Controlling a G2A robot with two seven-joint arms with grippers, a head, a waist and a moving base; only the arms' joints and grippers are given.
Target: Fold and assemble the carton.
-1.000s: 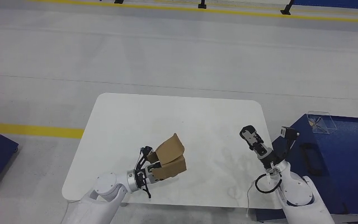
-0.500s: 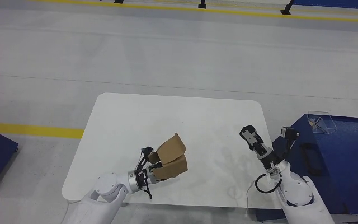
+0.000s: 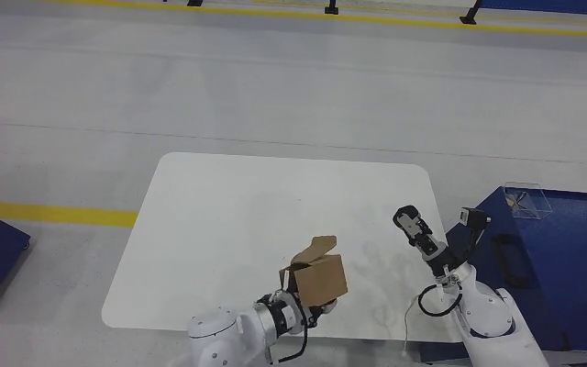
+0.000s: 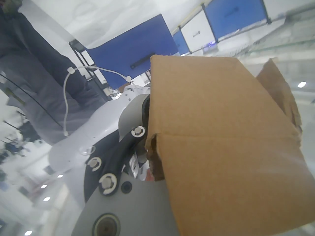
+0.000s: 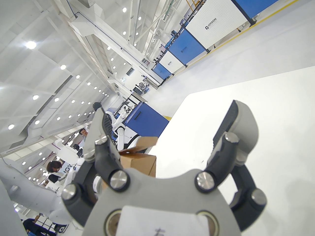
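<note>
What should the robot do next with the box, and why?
Probably bring the open right pincer over to the raised flap of the carton and push it down. The left pincer holds the carton at the near edge of the table, and that flap stands open.

The carton in the left tool is plain brown cardboard, matt and faintly fibrous. Its faces are smooth, but the corner nearest that tool is torn rough and ragged. The right tool has smooth grey shells with a dull satin finish and matt black links. Ribbed black pads, rubbery in look, line its inner faces, and bright polished metal pins sit at the joints. The counter below that tool is white and smooth, matt with a slight sheen.
</note>
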